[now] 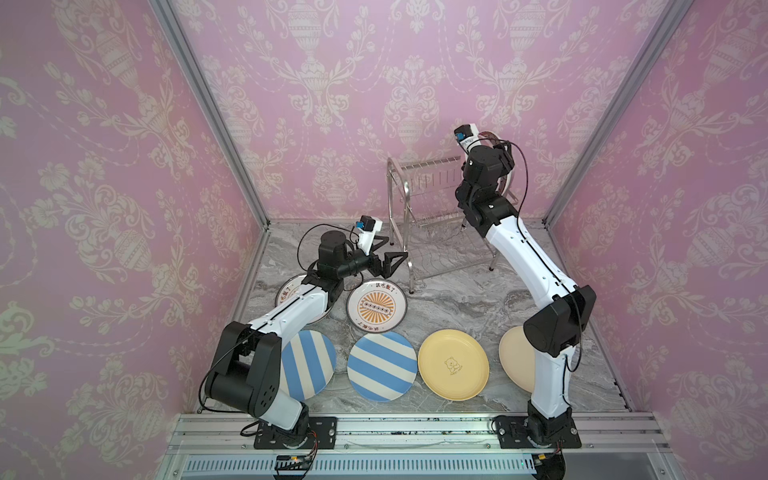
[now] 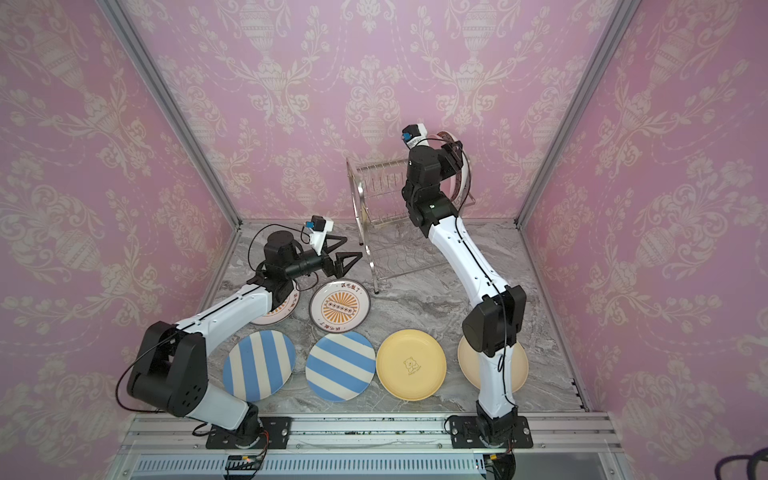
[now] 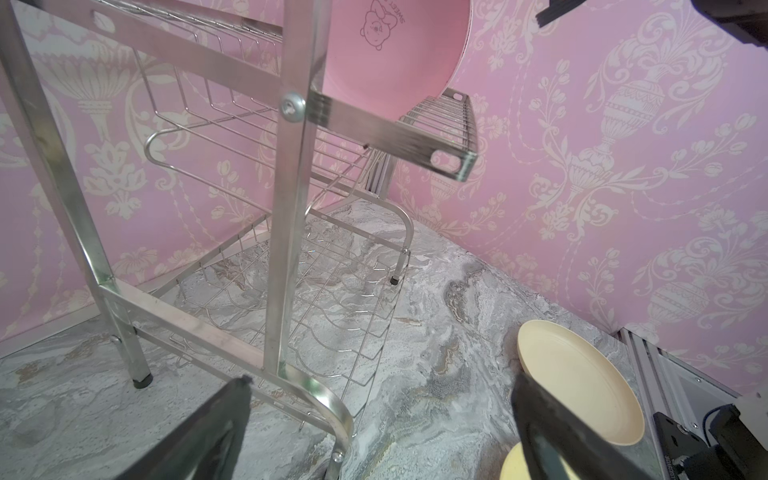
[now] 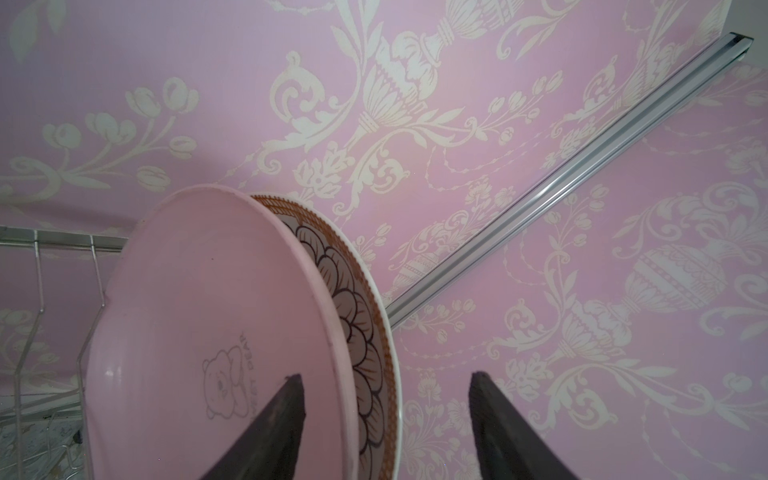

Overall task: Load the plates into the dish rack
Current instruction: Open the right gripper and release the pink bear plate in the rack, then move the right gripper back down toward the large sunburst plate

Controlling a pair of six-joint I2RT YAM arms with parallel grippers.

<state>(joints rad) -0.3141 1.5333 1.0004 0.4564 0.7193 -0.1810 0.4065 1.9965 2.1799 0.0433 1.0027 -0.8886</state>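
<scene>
Two plates stand on edge, side by side, in the top tier of the rack (image 3: 289,208): the pink plate (image 4: 199,332) and the patterned plate (image 4: 357,324). Your right claw (image 4: 386,376) is released, its fingers spread astride their rims. Six more, the yellow plate (image 1: 453,365) among them, lie flat on the table (image 1: 457,299). Your left claw (image 1: 392,249) gapes empty beside the rack's frame.

Pink plate (image 4: 216,316): a bear drawing with curved lettering beside it. "SWEET" reads in the left wrist view, "BEAR" in the right wrist view.

Sunburst plate (image 1: 376,309): Chinese characters 该吃饭了 on the rim, printed twice on opposite edges.

Yellow plate (image 1: 453,365): tiny print under a bear drawing, too small to read.
</scene>
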